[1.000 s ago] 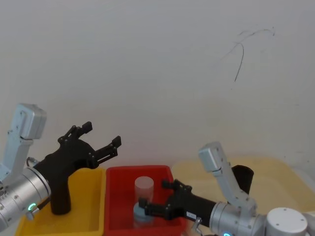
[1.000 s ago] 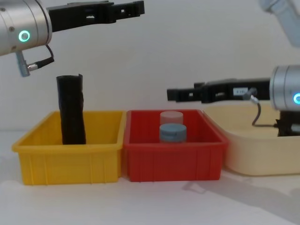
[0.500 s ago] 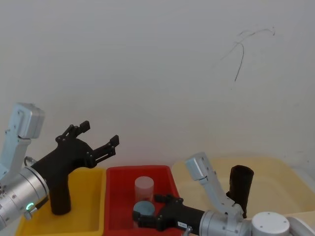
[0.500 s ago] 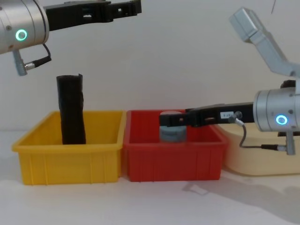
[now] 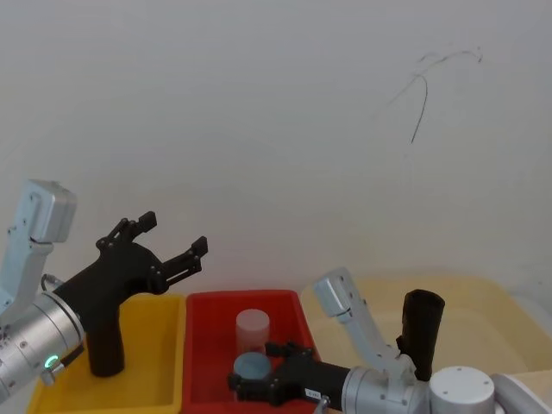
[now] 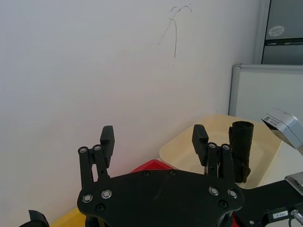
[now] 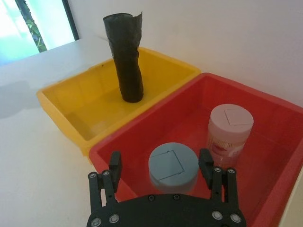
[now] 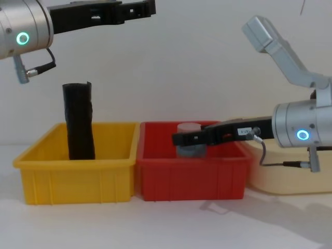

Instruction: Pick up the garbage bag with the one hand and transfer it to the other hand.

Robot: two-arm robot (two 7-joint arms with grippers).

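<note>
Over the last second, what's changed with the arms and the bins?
The right gripper dropped from above the red bin down to rim height and pushed further toward the robot's left, jaws open around the blue-lidded jar. The left gripper stayed raised and open, barely shifting. Both garbage bag rolls, in the yellow bin and the cream tub, haven't moved.

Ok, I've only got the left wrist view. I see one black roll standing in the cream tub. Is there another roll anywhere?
Observer: Yes, a second garbage bag stands upright in the yellow bin.
Operator: Where's the left gripper relative to it?
Observer: The left gripper hangs open, higher than the top of that roll and clear of it.
Operator: And the right gripper?
Observer: The right gripper is open, low at the red bin, reaching in at the blue-lidded jar.
</note>
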